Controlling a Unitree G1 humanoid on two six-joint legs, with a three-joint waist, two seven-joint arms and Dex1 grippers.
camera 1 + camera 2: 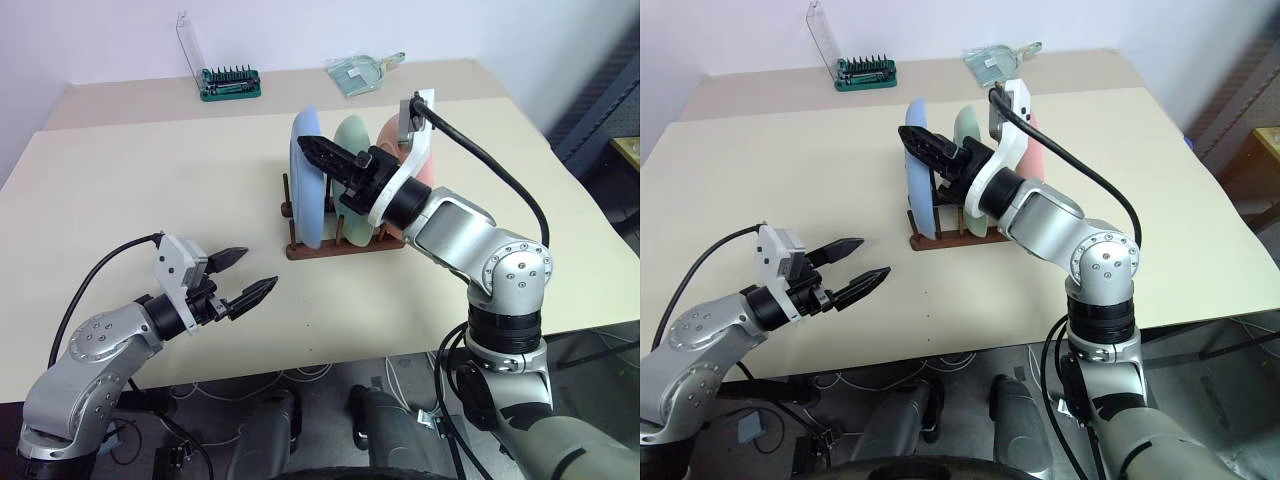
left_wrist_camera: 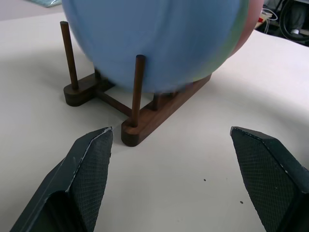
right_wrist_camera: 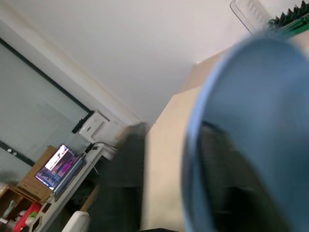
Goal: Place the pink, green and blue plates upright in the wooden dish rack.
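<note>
The right gripper (image 1: 923,143) has its jaws a little apart around the upper rim of the blue plate (image 1: 308,190); whether they pinch it, I cannot tell. The left gripper (image 1: 250,276) hovers low over the table (image 1: 120,190), jaws spread wide and holding nothing. The blue plate, green plate (image 1: 351,135) and pink plate (image 1: 425,170) stand upright in the wooden dish rack (image 1: 340,248), mid-table. A screwdriver bit set (image 1: 230,83) lies at the far edge.

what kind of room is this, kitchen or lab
Most likely a lab or workshop, not a kitchen. The dish rack stands on a bare worktable beside a screwdriver bit set, cables trail under the table, and a computer screen glows in the background.
</note>
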